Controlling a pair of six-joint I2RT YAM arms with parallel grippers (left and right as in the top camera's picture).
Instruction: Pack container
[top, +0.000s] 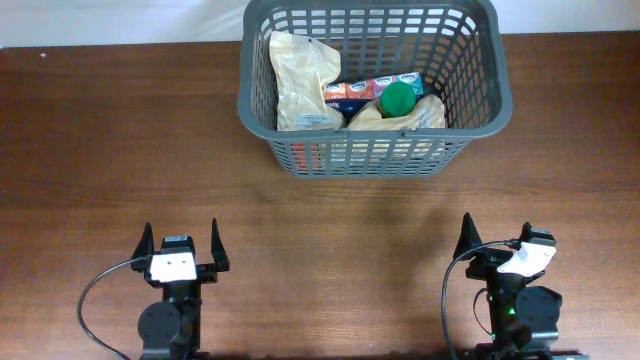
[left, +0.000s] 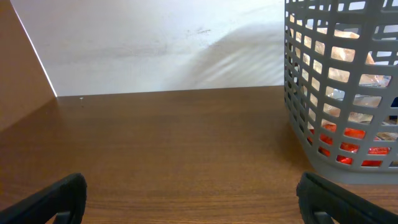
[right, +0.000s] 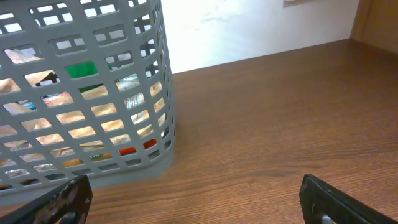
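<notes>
The container, a large dark grey slotted basket (top: 470, 128), stands at the back middle of the wooden table. Inside it lie a pale bread bag (top: 300, 82), another tan bag (top: 412, 116), a green round item (top: 398, 97) and colourful small cartons (top: 365, 91). The basket also shows at the right of the left wrist view (left: 298, 118) and at the left of the right wrist view (right: 163, 93). My left gripper (top: 181, 243) is open and empty near the front left edge. My right gripper (top: 497, 240) is open and empty near the front right edge. Both are well short of the basket.
A brown wooden table (top: 120, 150) spreads between the grippers and the basket. A white wall (left: 155, 43) rises behind the table's far edge. Black cables loop beside each arm base.
</notes>
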